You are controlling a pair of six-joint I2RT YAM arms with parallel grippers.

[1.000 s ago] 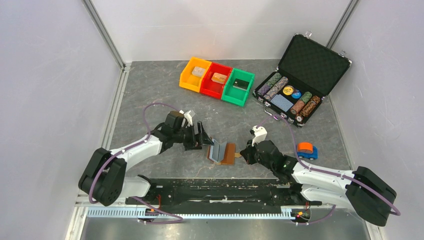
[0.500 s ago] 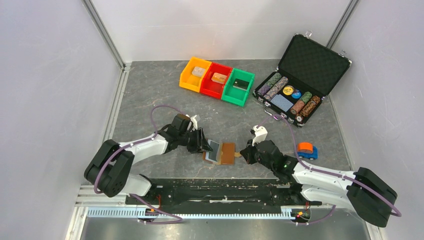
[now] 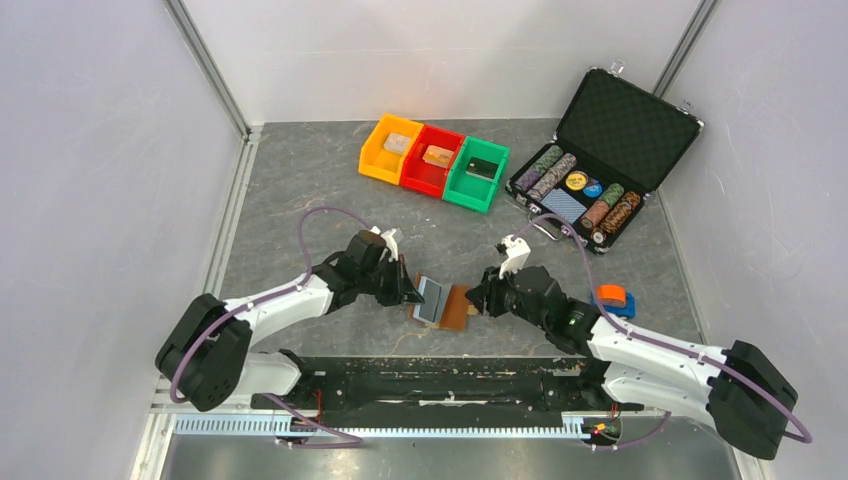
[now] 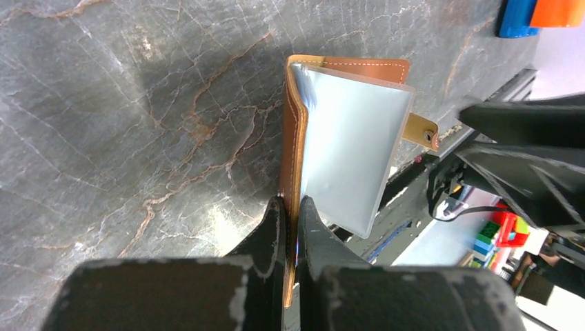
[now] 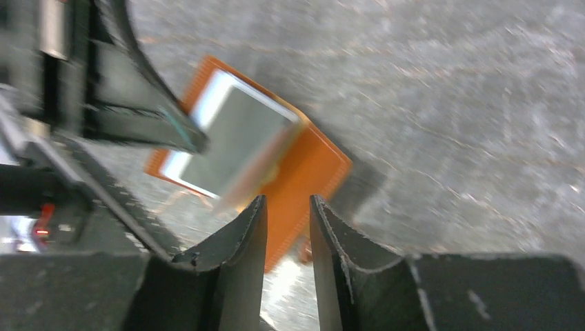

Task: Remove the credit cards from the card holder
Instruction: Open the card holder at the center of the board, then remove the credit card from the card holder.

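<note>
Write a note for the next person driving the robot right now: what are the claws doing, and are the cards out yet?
Left claw: shut on the brown cover edge of the card holder, propping it open.
Right claw: jaws a little apart, nothing clearly held, close to the snap tab.
Holder: on the table between the arms, with its pale pocket page raised.
Done: holder opened.
Left: no credit cards show outside it; all need pulling from the pockets.

The card holder (image 4: 338, 138) is tan-brown leather (pale blue-grey inside) on a grey, white-veined table (image 4: 138, 103).
</note>
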